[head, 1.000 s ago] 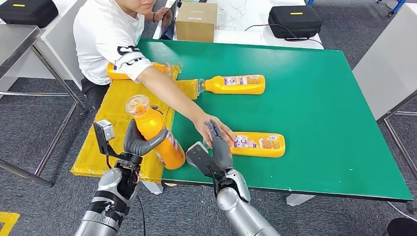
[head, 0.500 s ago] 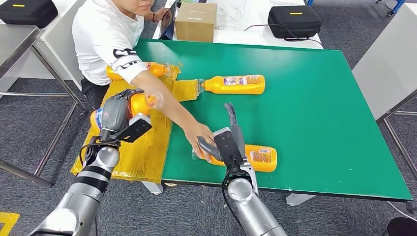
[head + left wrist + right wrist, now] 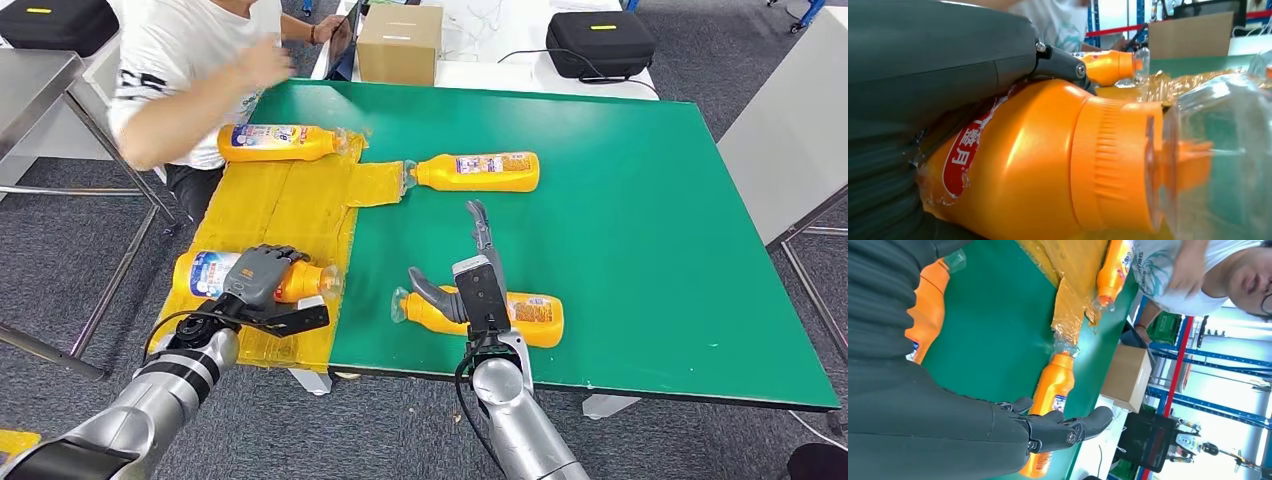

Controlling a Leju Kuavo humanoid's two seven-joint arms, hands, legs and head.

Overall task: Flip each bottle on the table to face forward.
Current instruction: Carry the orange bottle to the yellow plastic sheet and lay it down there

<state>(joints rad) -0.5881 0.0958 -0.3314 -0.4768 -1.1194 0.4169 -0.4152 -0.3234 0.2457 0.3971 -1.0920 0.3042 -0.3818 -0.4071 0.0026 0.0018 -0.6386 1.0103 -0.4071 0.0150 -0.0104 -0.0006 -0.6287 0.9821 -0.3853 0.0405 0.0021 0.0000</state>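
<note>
Your left robot hand (image 3: 258,277) lies curled over an orange bottle (image 3: 245,275) resting on its side on the yellow plastic sheet (image 3: 285,200) at the left edge of the table (image 3: 640,230), gripping it around the body. The left wrist view shows that bottle's ribbed orange neck, clear cap and a red label with white characters you cannot read.

Your right robot hand (image 3: 470,275) holds nothing: fingers stretched straight and spread, thumb out to the side, poised over the near bottle (image 3: 520,318), which lies on its side on the green surface, clear cap pointing toward your left arm. Whether the thumb touches it cannot be told.

A third bottle (image 3: 478,171) lies on its side further back, label up with small colourful print too fine to read, its cap against the crinkled sheet. A fourth (image 3: 280,142) lies on the sheet with a blue-and-white label, beside a person (image 3: 190,60) in a white shirt. A cardboard box (image 3: 400,44) stands behind the table.
</note>
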